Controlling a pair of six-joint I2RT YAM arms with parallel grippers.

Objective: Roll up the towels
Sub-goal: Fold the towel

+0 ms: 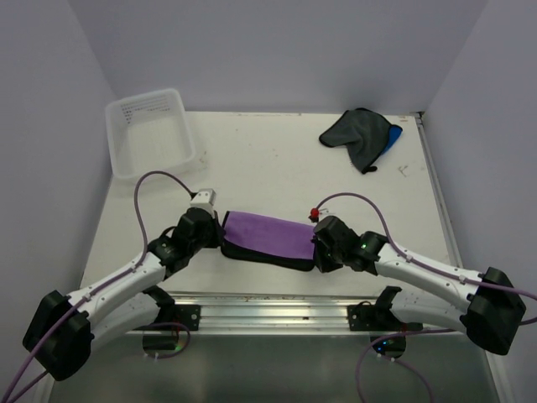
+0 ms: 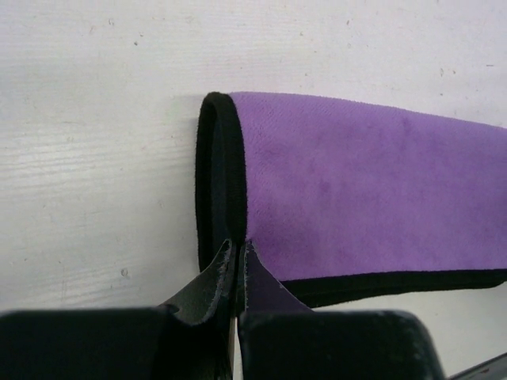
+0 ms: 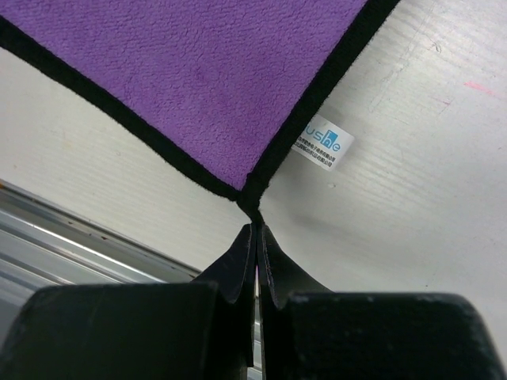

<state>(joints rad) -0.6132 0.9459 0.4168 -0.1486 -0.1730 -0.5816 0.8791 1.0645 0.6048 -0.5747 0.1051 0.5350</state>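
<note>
Purple towel (image 1: 268, 238) lies as a long band near the table's (image 1: 277, 168) 6 o'clock edge, left gripper (image 1: 221, 232) at its 9 o'clock end, right gripper (image 1: 316, 248) at 3. Clear tub (image 1: 151, 133) at 10 o'clock; grey-black towel (image 1: 357, 134) over blue towel (image 1: 393, 137) at 1 o'clock.

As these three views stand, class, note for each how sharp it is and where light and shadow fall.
Top external: even soft light, no glare, sharp throughout. Left wrist: purple towel crisp, a faint shadow on the table left of its fold, left gripper dark and featureless. Right wrist: white label sharp but its small print illegible, right gripper underlit.
</note>
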